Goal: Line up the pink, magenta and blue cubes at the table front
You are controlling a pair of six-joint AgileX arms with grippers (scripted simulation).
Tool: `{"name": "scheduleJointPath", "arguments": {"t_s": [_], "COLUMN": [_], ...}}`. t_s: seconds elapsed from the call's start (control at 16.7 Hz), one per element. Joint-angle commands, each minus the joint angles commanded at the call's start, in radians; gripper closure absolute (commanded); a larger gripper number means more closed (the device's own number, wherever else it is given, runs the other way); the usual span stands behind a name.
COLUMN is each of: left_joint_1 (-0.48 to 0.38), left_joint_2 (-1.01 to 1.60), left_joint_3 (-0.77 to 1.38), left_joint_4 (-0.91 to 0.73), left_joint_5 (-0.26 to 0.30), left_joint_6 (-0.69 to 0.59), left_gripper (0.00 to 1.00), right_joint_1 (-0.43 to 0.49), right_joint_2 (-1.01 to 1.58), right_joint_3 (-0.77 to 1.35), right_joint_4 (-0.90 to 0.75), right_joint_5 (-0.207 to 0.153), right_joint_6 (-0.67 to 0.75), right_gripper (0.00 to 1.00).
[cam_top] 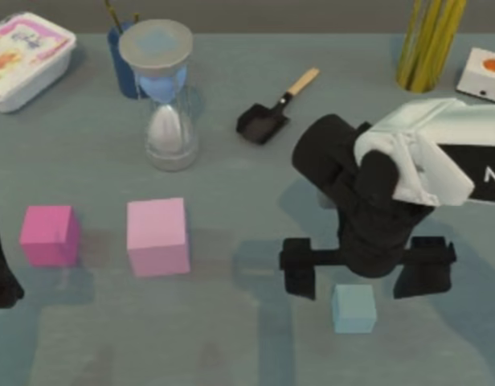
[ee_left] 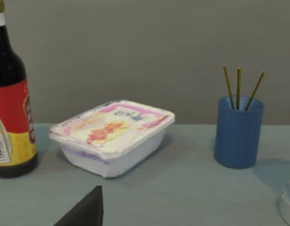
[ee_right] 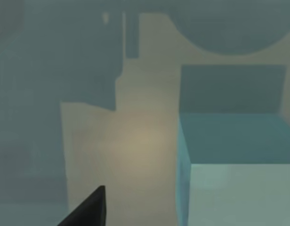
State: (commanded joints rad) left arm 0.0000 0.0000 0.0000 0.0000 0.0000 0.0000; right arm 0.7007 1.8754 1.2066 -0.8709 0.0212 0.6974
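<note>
On the grey-teal table the pale pink cube stands left of centre, and the smaller magenta cube sits to its left, a gap between them. The small light blue cube rests near the front, right of centre. My right gripper hovers open just behind that blue cube, its fingers spread wide to either side and holding nothing. The right wrist view shows the blue cube close by and one dark fingertip. My left gripper is parked at the left edge, open.
Along the back stand a sealed food tray, a dark blue pencil cup, an hourglass, a small black shovel, yellow sticks and a white box with an orange dot. A sauce bottle shows in the left wrist view.
</note>
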Motion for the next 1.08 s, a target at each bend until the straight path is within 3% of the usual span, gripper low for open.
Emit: {"name": "scheduleJointPath", "arguments": {"t_s": [0.24,0.48,0.78,1.08], "left_joint_1": [0.000,0.000,-0.007,-0.022], "left_joint_2": [0.000,0.000,0.058,0.351], "left_joint_3": [0.000,0.000,0.057,0.300], "left_joint_4": [0.000,0.000,-0.042,-0.225], "left_joint_5": [0.000,0.000,0.003,0.005], "left_joint_6": [0.000,0.000,-0.006,-0.029], "left_gripper": [0.00,0.00,0.00,0.00], "right_joint_1": [0.006,0.007,0.011,0.005], "right_joint_2": [-0.060,-0.078,-0.136,-0.449], "right_joint_3": [0.089,0.107,0.049,-0.192], "right_joint_4": [-0.163,-0.188,-0.148,0.020], "right_joint_5": [-0.001,-0.001,-0.003,-0.012], "right_joint_6": [0.000,-0.002,-0.028,-0.141], "right_gripper": [0.00,0.00,0.00,0.00]}}
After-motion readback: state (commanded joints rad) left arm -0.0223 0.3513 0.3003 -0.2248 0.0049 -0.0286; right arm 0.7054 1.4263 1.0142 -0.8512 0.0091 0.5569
